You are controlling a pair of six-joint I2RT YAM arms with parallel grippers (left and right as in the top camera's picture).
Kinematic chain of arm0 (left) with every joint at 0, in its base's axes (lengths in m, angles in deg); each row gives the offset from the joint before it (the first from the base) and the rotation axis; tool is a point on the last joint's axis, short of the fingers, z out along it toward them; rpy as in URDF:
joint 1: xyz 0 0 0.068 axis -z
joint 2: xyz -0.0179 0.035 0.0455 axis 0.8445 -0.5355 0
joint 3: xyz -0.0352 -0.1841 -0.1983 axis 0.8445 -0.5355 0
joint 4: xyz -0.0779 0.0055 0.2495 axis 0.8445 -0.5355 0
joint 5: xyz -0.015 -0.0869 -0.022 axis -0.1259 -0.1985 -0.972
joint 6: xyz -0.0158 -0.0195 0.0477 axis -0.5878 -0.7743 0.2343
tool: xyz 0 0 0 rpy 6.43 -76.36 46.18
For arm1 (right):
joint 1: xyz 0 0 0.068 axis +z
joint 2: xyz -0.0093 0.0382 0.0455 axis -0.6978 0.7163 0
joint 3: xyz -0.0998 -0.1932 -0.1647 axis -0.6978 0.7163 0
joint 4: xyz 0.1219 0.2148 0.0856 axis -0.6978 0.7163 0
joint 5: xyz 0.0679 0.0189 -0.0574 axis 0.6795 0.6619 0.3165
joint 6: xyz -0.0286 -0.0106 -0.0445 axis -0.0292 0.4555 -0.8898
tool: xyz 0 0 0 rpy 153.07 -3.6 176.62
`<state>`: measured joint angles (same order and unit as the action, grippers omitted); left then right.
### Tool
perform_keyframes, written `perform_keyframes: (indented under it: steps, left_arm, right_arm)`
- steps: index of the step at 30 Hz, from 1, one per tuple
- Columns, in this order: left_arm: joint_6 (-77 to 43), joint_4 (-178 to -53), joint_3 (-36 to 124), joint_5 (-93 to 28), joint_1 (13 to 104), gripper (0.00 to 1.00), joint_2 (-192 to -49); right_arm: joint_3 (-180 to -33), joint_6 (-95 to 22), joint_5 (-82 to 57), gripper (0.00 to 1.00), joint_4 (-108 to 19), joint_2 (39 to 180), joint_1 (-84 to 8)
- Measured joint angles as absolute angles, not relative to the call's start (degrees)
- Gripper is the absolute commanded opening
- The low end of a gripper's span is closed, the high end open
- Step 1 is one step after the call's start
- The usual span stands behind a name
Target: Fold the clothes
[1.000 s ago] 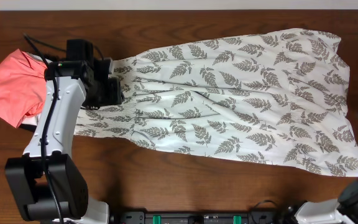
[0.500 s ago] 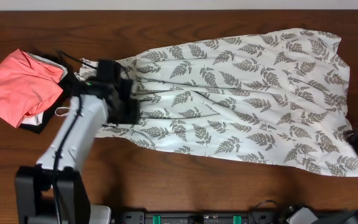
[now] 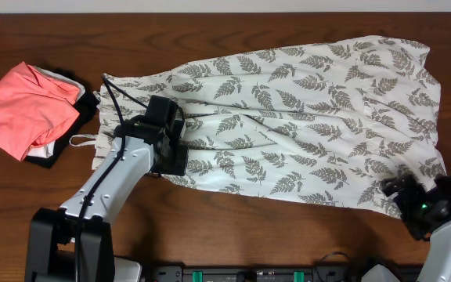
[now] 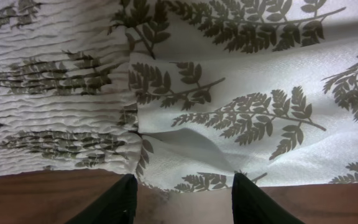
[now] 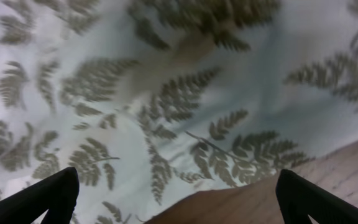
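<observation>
**Gripper and Garment Status: Both Arms at the Near Edge of the Dress**

We find the dress point(image 3: 304, 117) spread flat and lengthwise on the table point(image 3: 233, 227). Its bodice end lies toward the left arm and its wide skirt end toward the right arm.

**Left gripper.** The left gripper point(image 3: 172, 153) sits over the near edge of the dress, where the bodice meets the skirt. In the left wrist view its fingers point(image 4: 114, 202) stand moderately apart, with nothing clamped between them. The edge of the fabric point(image 4: 185, 180) runs across the gap just ahead of the fingertips, and bare wood lies under the fingers on both sides. Beyond the left finger we see the gathered, ribbed panel point(image 4: 48, 118) of the bodice. Beyond the right finger lies smooth printed skirt cloth.

**Right gripper.** The right gripper point(image 3: 413, 205) is at the near corner of the skirt hem. In the right wrist view, which is blurred, its fingers point(image 5: 48, 199) are spread wide, one at each side of the frame, and hold nothing. Printed fabric fills the area ahead of both fingers. The wood of the table shows between them, more toward the right finger.

**Other items.** Well clear of both grippers, beyond the bodice end, a coral-pink garment point(image 3: 26, 110) rests on a black garment point(image 3: 49, 159). A thin strap point(image 3: 81, 141) of the dress trails beside them.
</observation>
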<state>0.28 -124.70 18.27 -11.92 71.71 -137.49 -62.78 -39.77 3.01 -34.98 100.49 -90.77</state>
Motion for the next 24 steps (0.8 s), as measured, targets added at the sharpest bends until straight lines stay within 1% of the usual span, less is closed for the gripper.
perform_keyframes:
  steps: [7,10,11,12,20,24]
  left_arm:
    - [-0.14,-124.72,18.27,-11.76,71.73,0.50,-137.49]
    - [-0.16,-124.72,18.27,-11.79,71.71,0.50,-137.49]
    - [-0.16,-124.72,18.27,-11.76,71.71,0.50,-137.49]
    - [-0.21,-124.72,18.27,-11.79,71.73,0.50,-137.49]
    - [-0.29,-124.74,18.27,-11.76,71.73,0.50,-137.49]
    - [-0.29,-124.74,18.27,-11.76,71.71,0.50,-137.49]
  right_arm:
    - [-61.14,-35.46,-2.46,0.98,-34.96,100.80,-90.77]
    - [-61.14,-33.71,-4.56,0.92,-34.23,100.80,-90.77]
    - [-61.14,-33.08,-4.95,0.88,-34.02,100.80,-90.77]
    - [-61.14,-32.66,-5.23,0.85,-33.97,100.80,-90.77]
    - [-60.79,-30.98,-9.52,0.84,-34.02,100.80,-90.77]
    - [-58.30,-30.06,-10.72,0.82,-36.49,100.78,-90.77]
